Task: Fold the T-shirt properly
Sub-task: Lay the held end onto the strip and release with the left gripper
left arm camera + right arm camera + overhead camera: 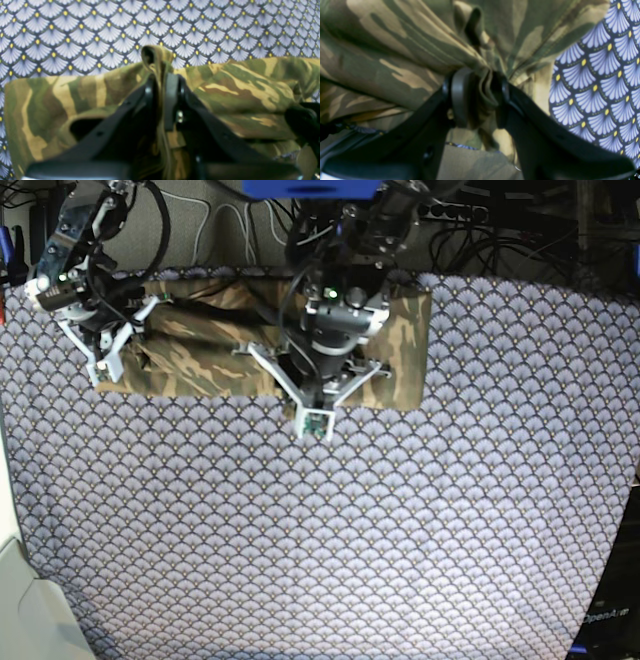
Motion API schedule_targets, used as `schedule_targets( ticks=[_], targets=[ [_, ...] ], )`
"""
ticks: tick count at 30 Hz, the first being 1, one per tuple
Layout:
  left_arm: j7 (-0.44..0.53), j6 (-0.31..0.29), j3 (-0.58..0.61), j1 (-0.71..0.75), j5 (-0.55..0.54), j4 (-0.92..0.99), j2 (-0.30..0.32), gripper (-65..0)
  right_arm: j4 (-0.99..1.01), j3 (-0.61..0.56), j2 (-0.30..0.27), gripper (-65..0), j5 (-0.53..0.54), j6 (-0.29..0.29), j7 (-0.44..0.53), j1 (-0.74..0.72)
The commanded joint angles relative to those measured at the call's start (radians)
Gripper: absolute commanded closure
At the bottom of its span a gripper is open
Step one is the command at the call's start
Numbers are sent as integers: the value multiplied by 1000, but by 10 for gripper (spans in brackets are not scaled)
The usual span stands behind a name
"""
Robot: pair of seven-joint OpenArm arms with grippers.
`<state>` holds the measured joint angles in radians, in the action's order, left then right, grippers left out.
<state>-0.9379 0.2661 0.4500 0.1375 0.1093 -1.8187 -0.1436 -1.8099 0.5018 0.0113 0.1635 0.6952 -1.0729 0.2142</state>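
The camouflage T-shirt (400,350) lies bunched along the far side of the table, partly folded over itself. My left gripper (162,80) is shut on a raised pinch of the T-shirt (237,85), and a small fold sticks up above its fingertips. My right gripper (480,85) is part open around a gathered bunch of the T-shirt (395,50) near its edge. In the base view the left arm (325,330) stands over the shirt's middle and the right arm (90,310) over its left end. The white label is hidden.
The purple scale-patterned tablecloth (350,530) covers the whole table and also shows in the left wrist view (100,25) and the right wrist view (595,87). Cables and dark equipment (480,220) crowd the back edge. A dark blurred part (302,122) sits at the right.
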Motion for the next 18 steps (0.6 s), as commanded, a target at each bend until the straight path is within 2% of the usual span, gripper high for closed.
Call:
schedule_targets(
  ticks=[1,9,11,14,18],
  targets=[
    [16,-4,20,-11,-4,-14,-13,-5,-15,2,-9,-189,8,3,12,-6],
    [15,-6,36,-22,-4,-14,-13,-20,-15,2,-9,-189,8,3,12,-6],
    [7,-6,43,-22,-4,-14,-13,-68,-15,2,-9,-189,8,3,12,-6],
    [-25,-6,56,-23,-6,-16,-13,-177,-15,2,-9,-189,8,3,12,-6],
    [-23,-6,102,-23,-6,-23,-13,-195,-15,2,-9,-189,8,3,12,-6]
  ],
)
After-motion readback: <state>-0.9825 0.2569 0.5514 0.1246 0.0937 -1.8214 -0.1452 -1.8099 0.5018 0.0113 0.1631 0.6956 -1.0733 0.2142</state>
